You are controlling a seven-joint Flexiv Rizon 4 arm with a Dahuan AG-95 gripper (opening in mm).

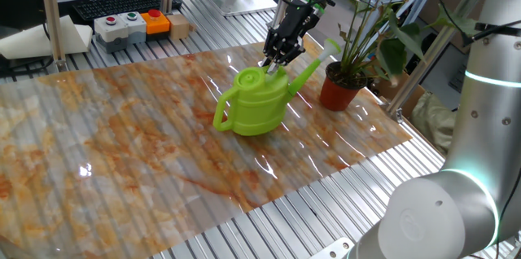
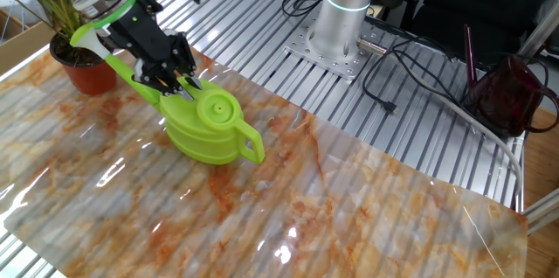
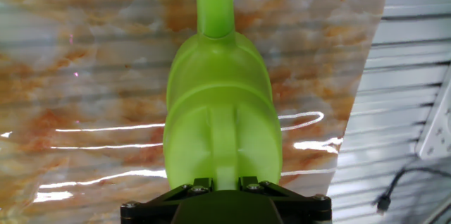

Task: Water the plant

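Your plant [image 1: 362, 43] stands at the far corner of the marbled mat [image 1: 122, 153], a tall specimen with long thin stems and large dark-green leaves rising out of a small round terracotta-red pot [image 1: 339, 92]; in the other fixed view only the pot and the lower stems show at the upper left edge. Beside it you have a lime-green plastic watering can [image 1: 256, 100], its long spout [image 1: 305, 72] slanting up toward the plant, the spout tip close to the leaves though contact cannot be confirmed. The gripper [image 1: 275, 55] comes down at a slant onto the top of the can, its black fingers [image 2: 179, 75] nipped in narrowly at the can's upper handle by the filling hole; the hand view shows the can's body directly below the finger mounts, with the spout running away from the camera, so you may take the can as held. The mat is glossy, orange-and-grey veined, with streaks of glare, and lies on a table of ribbed aluminium profiles [image 1: 326, 210]. Beyond the mat you will note a button box [image 1: 130, 27] with red, green and orange parts, a keyboard [image 1: 114, 5], the arm's grey base [image 2: 341, 16] bolted to a plate, black cables [image 2: 410, 86], and a dark red watering can [image 2: 511, 94] at the table's edge.
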